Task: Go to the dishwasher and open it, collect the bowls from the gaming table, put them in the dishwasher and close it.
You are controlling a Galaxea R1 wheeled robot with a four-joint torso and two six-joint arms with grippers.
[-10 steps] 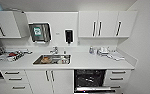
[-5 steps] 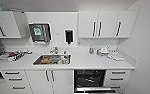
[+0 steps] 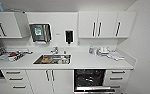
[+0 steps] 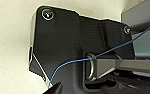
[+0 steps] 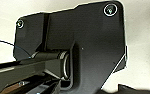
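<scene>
The whole kitchen view is shifting slightly as the robot backs away. The dishwasher (image 3: 90,79) is standing open below the counter (image 3: 96,62), straight ahead, right of the sink (image 3: 52,59); gripper states cannot be told.

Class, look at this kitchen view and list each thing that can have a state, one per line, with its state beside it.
Built-in under-counter dishwasher: door open, dark inside with racks showing.
Stainless steel sink: holds items, not empty.
White upper cupboard doors: shut.
White drawers right of the dishwasher: shut.
White cupboard doors under the sink: shut.
</scene>
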